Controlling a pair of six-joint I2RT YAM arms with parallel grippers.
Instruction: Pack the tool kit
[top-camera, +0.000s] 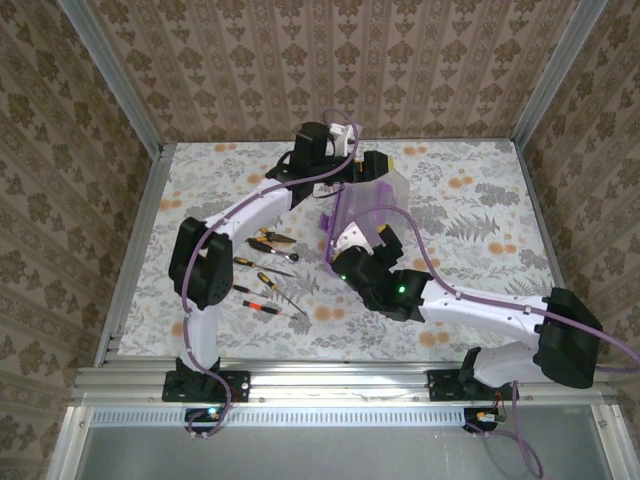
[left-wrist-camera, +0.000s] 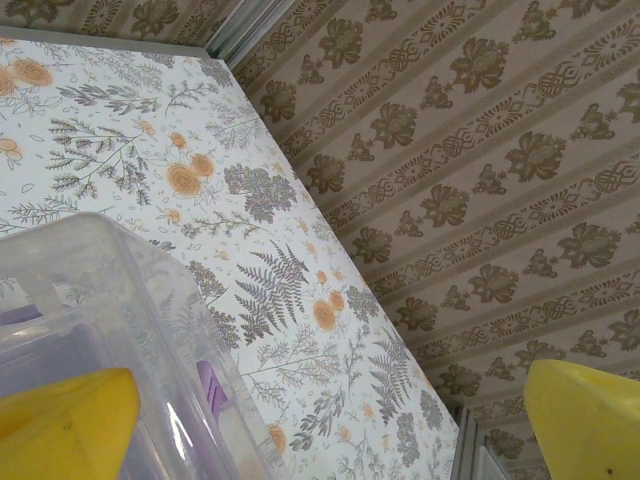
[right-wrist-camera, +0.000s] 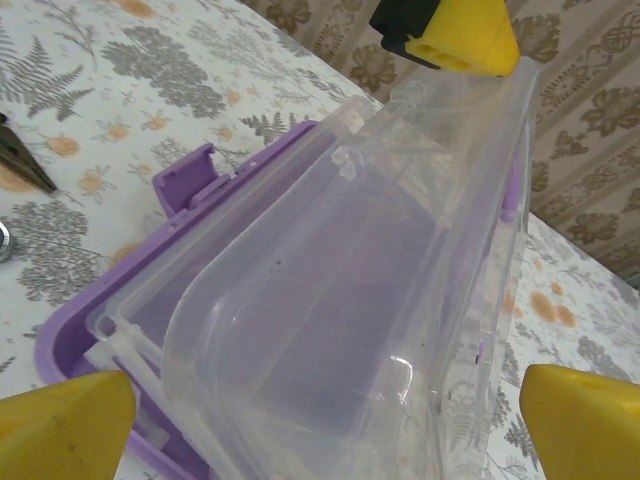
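— Starting nearest: what lies on the desk (top-camera: 470, 200)?
— Loose tools, left of centre. Several screwdrivers (top-camera: 265, 280) with black and orange handles lie scattered. Just beyond them are the pliers (top-camera: 270, 240). All of them are outside the box.
— Where is the box?
— The box (top-camera: 370, 200) sits mid-desk, to the right of the tools, near them but apart. Its purple base rests flat, and the clear lid (right-wrist-camera: 400, 250) stands raised, open.
— And the right pincer?
— The right pincer (right-wrist-camera: 320, 425) is at the box's near side, spread wide, with one yellow fingertip (right-wrist-camera: 60, 425) to each side of the raised lid. It grips nothing. Whether it touches the plastic I cannot tell.
— The left one?
— The left pincer (top-camera: 345, 165) reaches in from the far side, also spread wide and holding nothing. One finger is at the lid's top edge; touching or just beside it, I cannot tell.
— Behind that?
— Bare flowered desk, then the patterned wall (top-camera: 330, 60).
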